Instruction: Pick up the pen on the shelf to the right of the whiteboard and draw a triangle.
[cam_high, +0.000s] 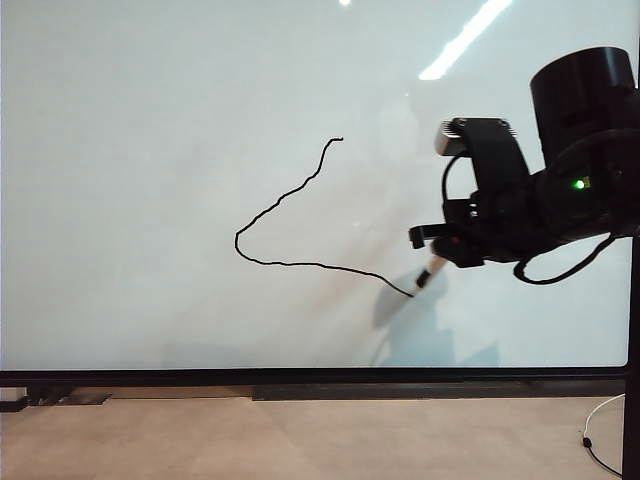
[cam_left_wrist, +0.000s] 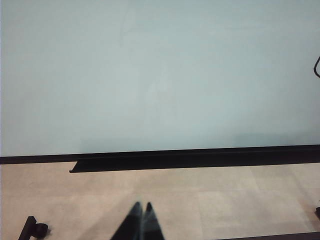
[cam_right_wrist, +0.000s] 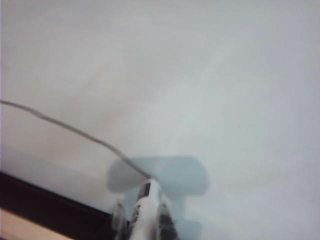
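Right gripper (cam_high: 440, 262) clamped on pen (cam_high: 430, 273), tip seemingly touching whiteboard (cam_high: 150, 100); triangle (cam_high: 290, 215) two sides drawn, next needs closing stroke up to top; left gripper (cam_left_wrist: 141, 220) idle below board, jaws together

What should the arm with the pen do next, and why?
Probably sweep the pen up and left to the line's open top end: the triangle on the whiteboard has only two sides. The right gripper grips the pen; the left gripper sits shut, away.

- Whiteboard (cam_high: 150, 300): upright behind floor.
- Triangle (cam_high: 290, 225): on whiteboard, unfinished, centre.
- Pen (cam_high: 431, 272): held in right gripper (cam_high: 440, 255), tip on line's right end.
- Left gripper (cam_left_wrist: 141, 210): above floor, before whiteboard.
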